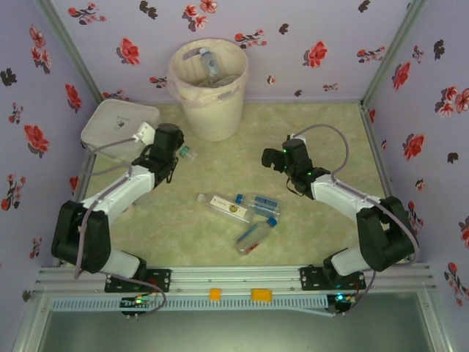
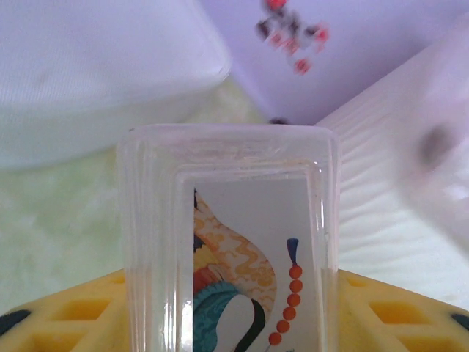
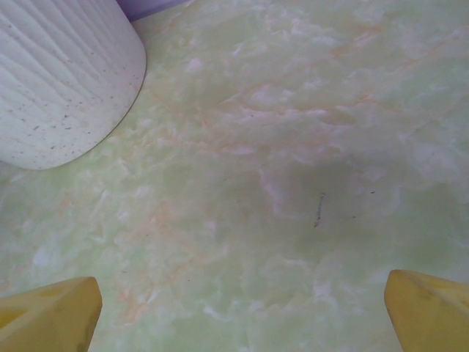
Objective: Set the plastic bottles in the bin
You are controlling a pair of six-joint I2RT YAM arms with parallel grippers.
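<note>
The left pincer (image 1: 182, 151) squeezes a clear bottle (image 2: 231, 242) at 10 o'clock, near the bin (image 1: 212, 110) at 12. The right pincer (image 1: 272, 158), at 2 o'clock, is wide open and holds nothing. Three more bottles (image 1: 227, 207) lie toward 6.

Cream bin (image 1: 214, 110); clear blue-capped bottles (image 1: 253, 236); red-flowered lilac walls (image 1: 344, 37); green-marbled table (image 1: 330, 139).

Flat white box (image 1: 117, 125) with rounded corners sits in the back left corner of the table (image 1: 220, 242), which has a pale green marble look. Walls (image 1: 293, 66) are lilac with red and black flowers. Two little orange blocks (image 1: 215, 294) sit on the metal rail (image 1: 242, 279) up front.
</note>
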